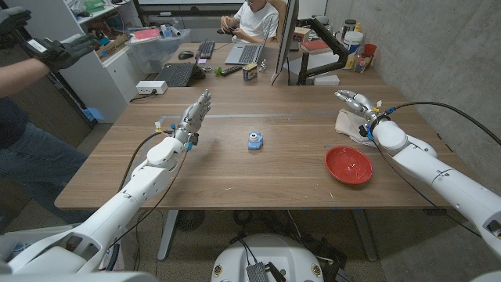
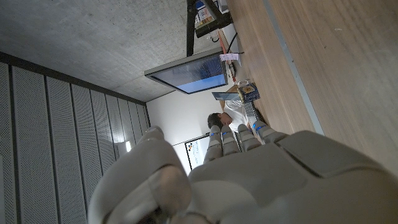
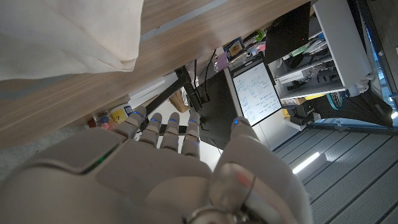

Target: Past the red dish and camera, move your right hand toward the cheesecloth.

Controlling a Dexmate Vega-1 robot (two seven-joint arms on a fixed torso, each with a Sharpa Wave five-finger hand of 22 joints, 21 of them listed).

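Right hand poised over the cheesecloth, reach barely begun

On the wooden table (image 1: 258,168), the robot's right arm stretches past the red dish (image 1: 348,164), which lies near the table's front right, and the right hand (image 1: 356,103) hovers above the pale cheesecloth (image 1: 349,124) crumpled just behind that dish; its fingers are spread and extended, holding nothing. The left hand (image 1: 197,110) stands raised over the table's left half, fingers straight and apart, likewise empty. The small blue camera (image 1: 255,140) sits near the table's middle, well apart from both hands. The approach step looks barely started; the next move probably calls for a descent onto the cloth.
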